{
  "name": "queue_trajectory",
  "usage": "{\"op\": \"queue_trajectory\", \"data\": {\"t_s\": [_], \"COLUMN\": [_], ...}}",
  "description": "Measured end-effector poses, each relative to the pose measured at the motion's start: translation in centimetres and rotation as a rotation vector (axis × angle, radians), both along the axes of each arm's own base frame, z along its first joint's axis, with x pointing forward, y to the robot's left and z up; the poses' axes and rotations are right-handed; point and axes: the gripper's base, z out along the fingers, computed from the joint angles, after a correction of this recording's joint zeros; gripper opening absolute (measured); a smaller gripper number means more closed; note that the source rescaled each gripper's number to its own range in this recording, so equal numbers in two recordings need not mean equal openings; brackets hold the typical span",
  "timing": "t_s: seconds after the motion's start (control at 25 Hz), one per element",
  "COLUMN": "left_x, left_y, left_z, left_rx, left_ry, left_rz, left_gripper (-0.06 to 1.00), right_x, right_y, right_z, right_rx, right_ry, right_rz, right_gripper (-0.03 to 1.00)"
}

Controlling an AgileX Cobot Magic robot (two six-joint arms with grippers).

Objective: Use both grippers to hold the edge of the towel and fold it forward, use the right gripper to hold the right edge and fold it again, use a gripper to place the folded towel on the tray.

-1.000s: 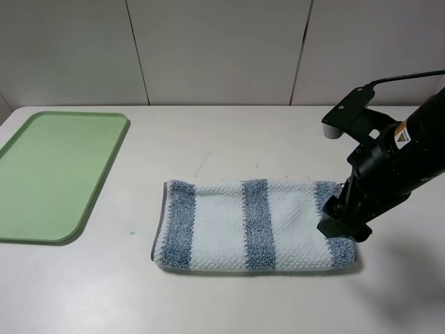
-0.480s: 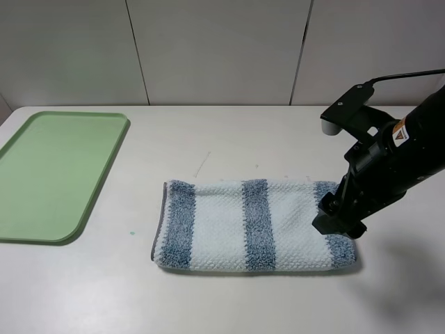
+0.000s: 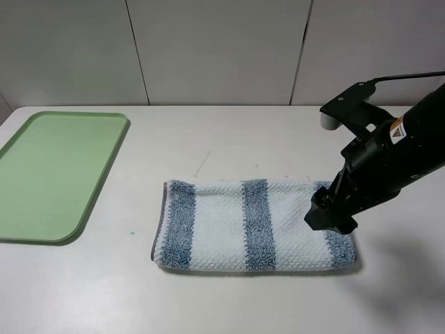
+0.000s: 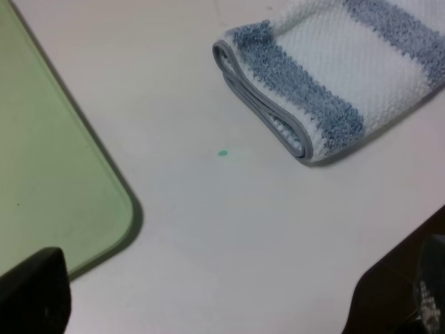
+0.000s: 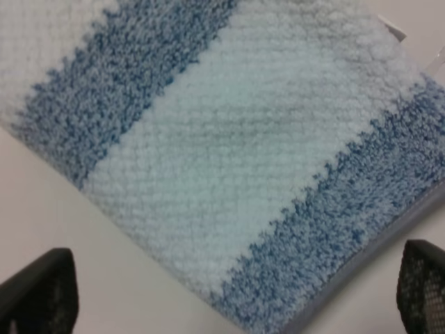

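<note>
- Towel [image 3: 254,224] lies flat on the tabletop [image 3: 229,139], a long strip with its stripes running across it. It is right of the tray [image 3: 21,233] and well apart from it.
- The first fold looks done. In the left wrist view the grey hem [image 4: 261,115] runs doubled at the towel's left end, two layers stacked.
- Right hand [image 3: 331,217] is well above the right end of the towel, above the last blue stripe. It doesn't touch the cloth.
- Right hand state: its two fingertips [image 5: 38,296] sit far apart in the right wrist view. The striped cloth shows between them and nothing is pinched, so it is wide and empty.
- Left hand [image 4: 219,299] is out of the high view. Its wrist camera looks down at bare tabletop between the tray corner and the towel's left end. The fingertips sit at the picture's two lower corners, so it is wide and holds nothing.
- Step in hand, by my read: lining up to take the right edge for the second fold.
- Left to do: pinch the right edge, fold it over toward the left, then pick up the folded towel and set it on the tray.
- The towel isn't on the tray yet. Roughly a third of the way along.
- Watch: with two layers at that edge, the hand has to catch both or the fold goes messy.
</note>
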Motion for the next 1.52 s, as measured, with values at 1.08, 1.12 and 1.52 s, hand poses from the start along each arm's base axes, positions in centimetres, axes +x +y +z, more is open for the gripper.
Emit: {"op": "queue_trajectory", "data": {"t_s": [1.08, 1.12, 1.52], "left_x": [-1.0, -1.0, -1.1], "left_y": [0.5, 0.5, 0.8], "left_z": [0.0, 0.0, 0.1], "left_rx": [-0.001, -0.001, 0.036], "left_ry": [-0.001, -0.001, -0.018], "left_rz": [0.703, 0.715, 0.751], "left_gripper": [0.99, 0.99, 0.99], "right_x": [3.0, 3.2, 4.6], "right_y": [0.1, -0.1, -2.4], "right_z": [-5.8, -6.0, -6.8], "right_rx": [-0.055, -0.058, -0.093], "right_ry": [0.140, 0.142, 0.148], "right_rz": [-0.406, -0.417, -0.392], "right_gripper": [1.00, 1.00, 1.00]}}
